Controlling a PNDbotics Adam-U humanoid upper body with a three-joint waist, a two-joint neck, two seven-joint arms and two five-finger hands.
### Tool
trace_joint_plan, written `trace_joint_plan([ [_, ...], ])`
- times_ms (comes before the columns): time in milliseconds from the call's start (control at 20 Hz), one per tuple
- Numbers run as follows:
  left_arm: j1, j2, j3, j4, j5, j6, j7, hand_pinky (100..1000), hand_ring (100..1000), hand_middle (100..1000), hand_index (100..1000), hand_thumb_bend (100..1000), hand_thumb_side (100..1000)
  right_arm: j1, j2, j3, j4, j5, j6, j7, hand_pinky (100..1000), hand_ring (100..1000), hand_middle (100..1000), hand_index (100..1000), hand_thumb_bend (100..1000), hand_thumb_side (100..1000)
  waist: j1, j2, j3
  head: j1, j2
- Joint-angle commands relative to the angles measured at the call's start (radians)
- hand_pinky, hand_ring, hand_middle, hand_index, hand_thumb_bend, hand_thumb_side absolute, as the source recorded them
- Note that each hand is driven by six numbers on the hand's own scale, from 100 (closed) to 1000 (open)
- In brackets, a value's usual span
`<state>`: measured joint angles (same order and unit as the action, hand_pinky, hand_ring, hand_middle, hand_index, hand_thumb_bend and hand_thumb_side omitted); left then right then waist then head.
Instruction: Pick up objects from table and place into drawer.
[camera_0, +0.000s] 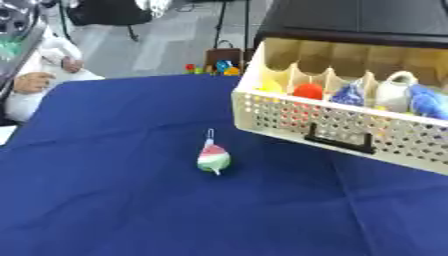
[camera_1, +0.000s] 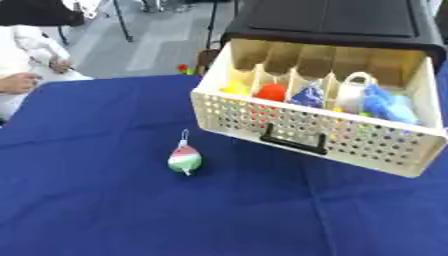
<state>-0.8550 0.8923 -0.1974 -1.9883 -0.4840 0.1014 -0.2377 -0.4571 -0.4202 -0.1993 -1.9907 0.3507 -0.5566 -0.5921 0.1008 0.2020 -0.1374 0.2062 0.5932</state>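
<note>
We found no readable text, labels, brands, numbers or signs on anything in either eye view.

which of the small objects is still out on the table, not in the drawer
The green, white and red ornament lying alone on the blue cloth; the others sit inside the drawer.

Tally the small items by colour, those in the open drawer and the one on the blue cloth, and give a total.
Yellow item in the cream perforated plastic drawer: 1
Red round item: 1
Dark blue patterned item: 1
White item with a loop handle: 1
Light blue item: 1
Red, white and green striped ornament on the cloth: 1
Yellow and green item by the white one: 1
Total: at least 7
</note>
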Motion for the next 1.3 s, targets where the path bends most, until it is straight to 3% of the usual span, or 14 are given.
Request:
trace_joint_plan([
  [50, -0.037, -0.007, -0.013, -0.012, 0.034, 0.0, -0.037, 215, 541, 466, 658, 100, 298, -0.016, -0.032, -0.002, -0.009, -0.007, -0.008, -0.007, 591, 604, 674, 730, 100, 616, -0.001, -0.021, -0.004, -0.015, -0.023],
  [150, -0.053, -0.016, -0.026, -0.012, 0.051, 0.004, -0.06, 213, 541, 464, 658, 100, 296, -0.02, -0.033, 0.001, -0.009, -0.01, -0.007, -0.005, 591, 605, 679, 730, 100, 645, 0.004, -0.024, -0.009, -0.016, -0.021],
  [350, -0.083, -0.028, -0.049, -0.009, 0.066, 0.018, -0.096, 213, 542, 465, 658, 100, 292, -0.025, -0.037, 0.004, -0.009, -0.016, -0.006, -0.003, 591, 605, 688, 730, 100, 614, 0.012, -0.032, -0.016, -0.01, -0.02],
  [750, -0.11, -0.064, -0.107, 0.04, 0.093, -0.004, -0.144, 206, 538, 459, 657, 100, 297, -0.035, -0.037, 0.005, -0.009, -0.024, -0.002, -0.002, 592, 605, 697, 730, 100, 618, 0.024, -0.032, -0.026, 0.001, -0.066],
  [1300, -0.143, -0.112, -0.151, 0.132, 0.117, -0.046, -0.183, 200, 534, 454, 660, 100, 319, -0.043, -0.031, 0.009, -0.009, -0.026, 0.003, 0.0, 594, 604, 694, 730, 100, 626, 0.032, -0.022, -0.035, 0.003, -0.064],
])
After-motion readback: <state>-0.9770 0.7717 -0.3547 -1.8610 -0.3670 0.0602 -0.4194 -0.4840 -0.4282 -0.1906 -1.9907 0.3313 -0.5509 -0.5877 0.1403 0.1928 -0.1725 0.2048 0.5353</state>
